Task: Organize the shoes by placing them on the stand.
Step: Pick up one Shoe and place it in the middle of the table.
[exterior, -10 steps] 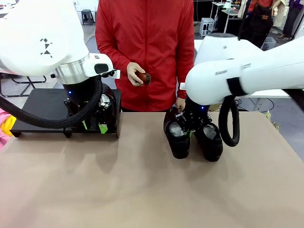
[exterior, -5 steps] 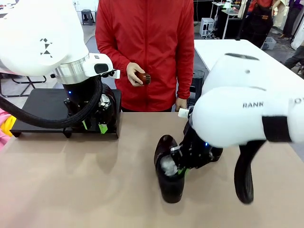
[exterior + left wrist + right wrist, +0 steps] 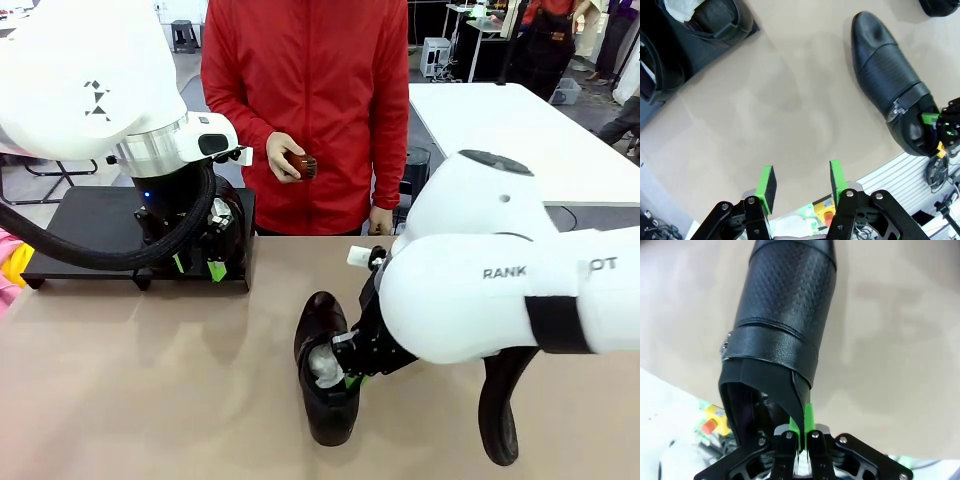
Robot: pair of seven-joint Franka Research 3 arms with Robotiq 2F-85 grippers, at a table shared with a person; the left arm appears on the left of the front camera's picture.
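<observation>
Glossy black leather dress shoe (image 3: 328, 385), clamped by the right gripper (image 3: 802, 426), has swung toward the table's near edge; left gripper (image 3: 801, 184) gapes empty.

The left gripper (image 3: 800, 175) hangs with its pads apart, apparently pointing straight down. The right gripper (image 3: 802, 429), wrist low over mid-table, pinches a shoe (image 3: 785, 305) rim.

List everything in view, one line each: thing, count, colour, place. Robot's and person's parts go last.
shoes: four, glossy black; two on the stand, one in the right gripper, one on the table beyond.
stand: one, matte black; table's far left.
brush: one, brown; in the person's hand.
table: one, tan; before the person.
person's hands: two, far side, one at chest height.
left gripper: one, black, green pads; open, empty, near the stand.
right gripper: one, black; shut on a shoe's rim.
</observation>
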